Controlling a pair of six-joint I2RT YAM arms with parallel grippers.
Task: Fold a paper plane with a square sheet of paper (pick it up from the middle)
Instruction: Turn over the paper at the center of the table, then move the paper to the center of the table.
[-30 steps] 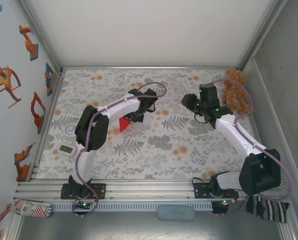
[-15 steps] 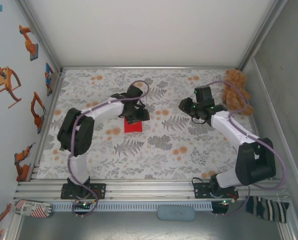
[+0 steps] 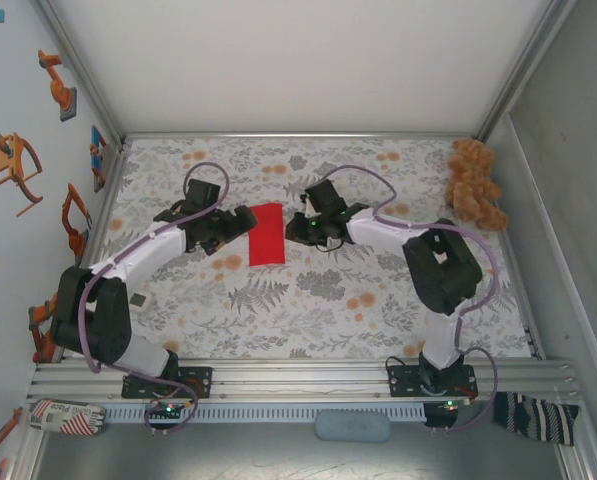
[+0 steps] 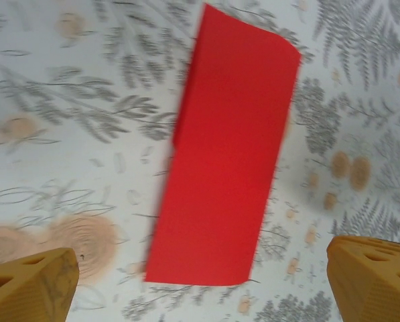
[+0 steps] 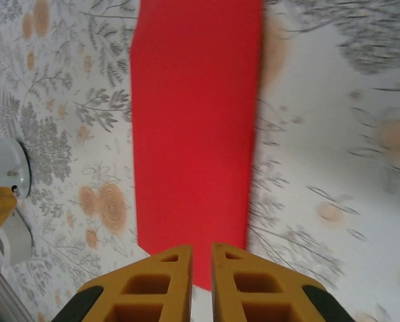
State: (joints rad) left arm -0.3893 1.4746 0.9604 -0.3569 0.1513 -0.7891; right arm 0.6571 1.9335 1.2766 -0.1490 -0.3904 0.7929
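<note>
My left fingers (image 4: 32,285) have just opened wide, leaving the square sheet of paper (image 3: 267,233) folded flat mid-desk (image 3: 378,300), first fold seemingly done, while my right fingers (image 5: 169,268) narrow almost shut at its edge.

A robot test booth in a lab: white panels (image 3: 298,60) framed by aluminium rails (image 3: 298,378) box in a flower-print tabletop (image 3: 308,310), with orange robot-arm stickers (image 3: 16,165) on the wall at 9 o'clock.

No legible text, labels or numbers anywhere.
</note>
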